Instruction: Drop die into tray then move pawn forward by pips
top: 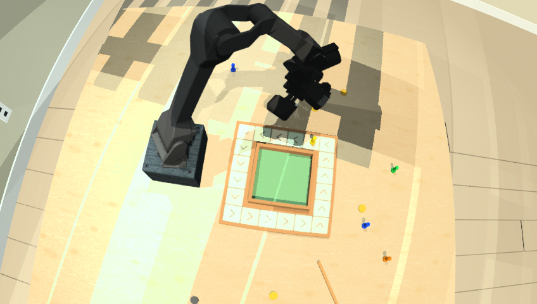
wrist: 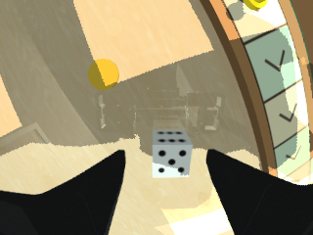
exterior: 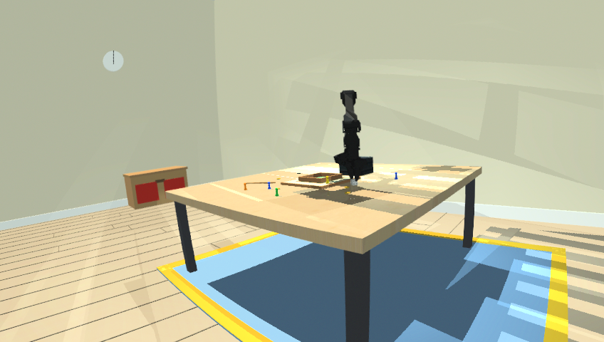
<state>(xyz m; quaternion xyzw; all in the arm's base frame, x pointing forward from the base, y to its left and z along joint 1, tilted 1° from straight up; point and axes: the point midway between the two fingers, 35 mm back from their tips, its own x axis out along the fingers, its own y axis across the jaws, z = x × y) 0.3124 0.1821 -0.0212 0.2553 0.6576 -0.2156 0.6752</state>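
Top view: the tool (top: 296, 103) is seen poised over the tabletop (top: 113, 225) just outside the board's (top: 226, 221) arrowed top edge, and the die is hidden under it; the yellow pawn (top: 312, 140) stands on a top-row square, and the green tray (top: 282, 175) holds nothing. Exterior view: the tool (exterior: 354, 179) is shown low, with the die (exterior: 352, 182) as a pale speck directly beneath it, beside the board (exterior: 305, 184). Wrist view: the die (wrist: 171, 153) is found resting on the tabletop, centred in the gap between the two dark fingers, neither of which touches it. The tool is partly open and empty. A straight descent is judged sufficient, since no sideways offset is visible; the board edge lies to the right.
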